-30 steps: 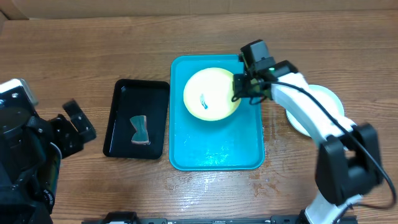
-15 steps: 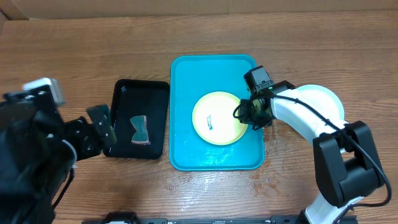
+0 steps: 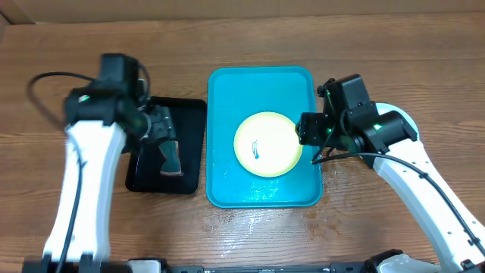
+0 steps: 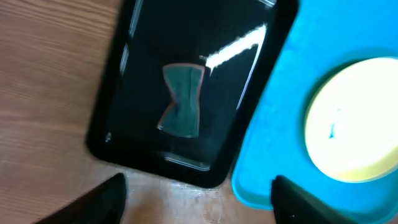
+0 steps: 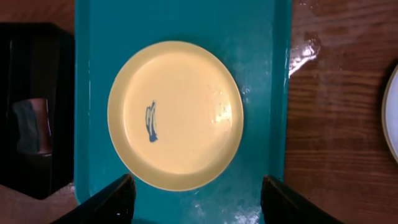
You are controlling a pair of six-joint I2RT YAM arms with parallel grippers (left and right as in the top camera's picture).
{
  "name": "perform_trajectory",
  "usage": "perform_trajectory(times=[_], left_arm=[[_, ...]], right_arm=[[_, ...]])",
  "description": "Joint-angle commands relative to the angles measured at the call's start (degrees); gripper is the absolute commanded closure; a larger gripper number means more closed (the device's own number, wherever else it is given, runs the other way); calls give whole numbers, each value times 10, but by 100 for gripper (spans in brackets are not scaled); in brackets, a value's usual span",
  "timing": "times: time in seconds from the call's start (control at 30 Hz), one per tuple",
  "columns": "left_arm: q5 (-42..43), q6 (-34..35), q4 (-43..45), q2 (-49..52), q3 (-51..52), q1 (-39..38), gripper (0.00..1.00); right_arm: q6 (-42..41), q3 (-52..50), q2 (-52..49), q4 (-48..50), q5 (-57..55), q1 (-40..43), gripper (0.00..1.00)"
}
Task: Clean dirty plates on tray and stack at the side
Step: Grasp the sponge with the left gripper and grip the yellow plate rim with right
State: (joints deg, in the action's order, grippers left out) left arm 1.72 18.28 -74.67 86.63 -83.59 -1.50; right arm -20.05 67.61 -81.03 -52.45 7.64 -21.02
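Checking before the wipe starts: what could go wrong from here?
The plate lies loose on the glossy, wet-looking tray; with the right gripper open, wiping may slide it. The sponge lies flat in the black tray; the open left gripper could miss it or shove that tray.

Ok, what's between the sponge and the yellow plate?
Just the black tray's rim and bare blue tray floor, shown in the left wrist view.

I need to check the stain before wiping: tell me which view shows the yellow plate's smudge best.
Right wrist: the smudge is large and sharp on the whole plate. Overhead shows it small; left wrist shows a blurred speck, the plate cropped.
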Motion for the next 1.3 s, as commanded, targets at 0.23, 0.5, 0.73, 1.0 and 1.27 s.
perform_trajectory(times=[0.23,0.5,0.73,1.0,1.27], left_arm=[[-18,32,73,208,60,-10,58],[-23,36,125,303,60,-10,88],[-21,35,103,306,28,-10,96],[-24,7,-29,277,-138,-12,96],[-38,1,-29,244,-163,-12,96]], right_arm=[[3,6,-36,-48,-6,2,34],[-33,6,-84,-51,-26,2,41],[-72,6,-91,-28,-66,12,34],[-16,6,-103,21,24,76,32],[25,1,-143,33,75,78,35]])
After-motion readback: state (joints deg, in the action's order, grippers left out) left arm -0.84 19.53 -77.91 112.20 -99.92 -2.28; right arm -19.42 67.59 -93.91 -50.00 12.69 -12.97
